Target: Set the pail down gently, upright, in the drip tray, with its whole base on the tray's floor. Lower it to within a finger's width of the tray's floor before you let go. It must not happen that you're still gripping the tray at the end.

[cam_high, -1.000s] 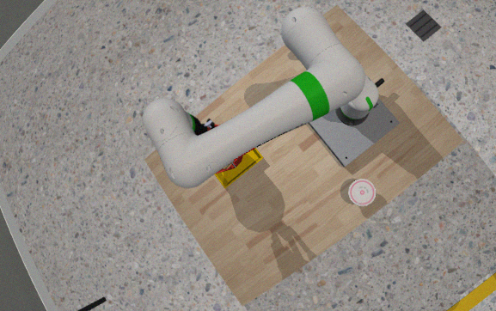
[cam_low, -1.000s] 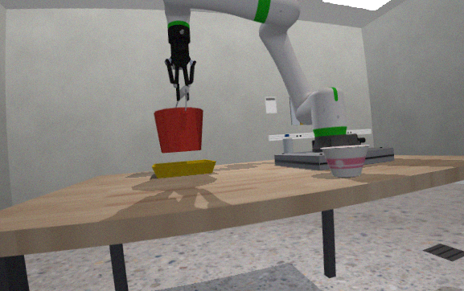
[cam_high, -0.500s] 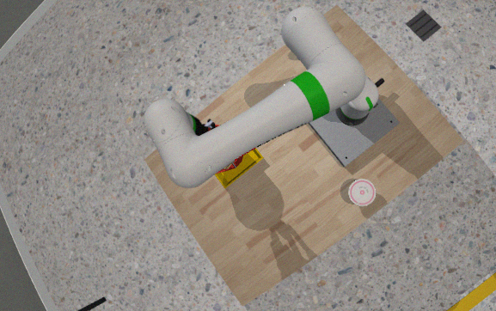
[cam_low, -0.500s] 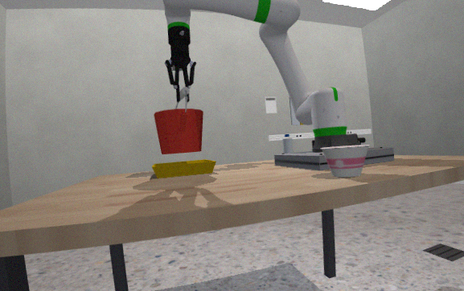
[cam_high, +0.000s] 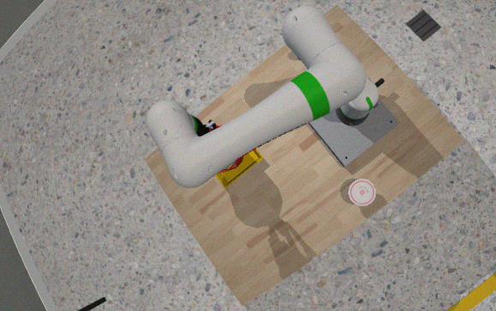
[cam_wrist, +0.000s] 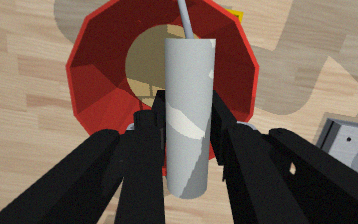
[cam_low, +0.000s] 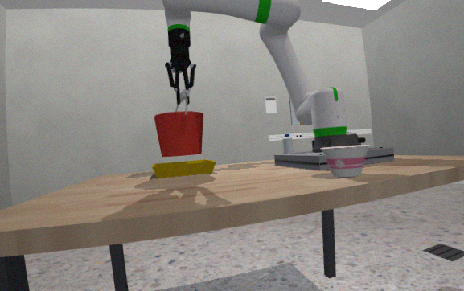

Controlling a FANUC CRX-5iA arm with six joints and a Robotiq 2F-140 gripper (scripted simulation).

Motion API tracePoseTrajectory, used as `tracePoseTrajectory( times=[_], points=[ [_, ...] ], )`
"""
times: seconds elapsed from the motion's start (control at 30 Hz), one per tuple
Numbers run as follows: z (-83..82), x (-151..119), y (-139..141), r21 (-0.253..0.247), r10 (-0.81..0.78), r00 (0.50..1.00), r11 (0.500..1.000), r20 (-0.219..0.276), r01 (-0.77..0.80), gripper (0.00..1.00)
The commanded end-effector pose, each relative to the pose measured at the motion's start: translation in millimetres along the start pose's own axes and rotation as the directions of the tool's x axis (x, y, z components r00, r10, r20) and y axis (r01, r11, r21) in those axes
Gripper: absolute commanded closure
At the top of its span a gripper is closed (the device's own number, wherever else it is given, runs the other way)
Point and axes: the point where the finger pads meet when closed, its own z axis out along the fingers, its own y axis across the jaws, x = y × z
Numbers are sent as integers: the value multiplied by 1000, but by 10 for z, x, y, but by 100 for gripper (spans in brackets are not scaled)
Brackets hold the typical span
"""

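Note:
The red pail (cam_low: 178, 133) hangs upright from its grey handle grip (cam_wrist: 188, 115), a short way above the yellow drip tray (cam_low: 183, 168). My gripper (cam_low: 182, 96) is shut on the handle grip, straight above the pail. In the wrist view my gripper (cam_wrist: 186, 106) clamps the grey cylinder, and the open red pail (cam_wrist: 162, 75) hangs below it. In the overhead view the arm hides most of the pail; a corner of the yellow tray (cam_high: 238, 168) shows beneath the arm.
A white bowl with a pink band (cam_low: 345, 161) stands on the wooden table to the right; it also shows in the overhead view (cam_high: 362, 192). The grey robot base plate (cam_high: 354, 131) lies behind it. The table edge is near the tray's left side.

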Motion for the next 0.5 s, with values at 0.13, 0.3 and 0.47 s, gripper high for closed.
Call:
tracePoseTrajectory(
  times=[0.13, 0.3, 0.47],
  points=[
    [60, 3, -1, 2, 0, 1000, 1000, -2, 0, 90],
    [95, 4, -1, 2, 0, 1000, 1000, -2, 0, 90],
    [157, 4, -2, 2, 0, 1000, 1000, -2, 0, 90]
  ],
)
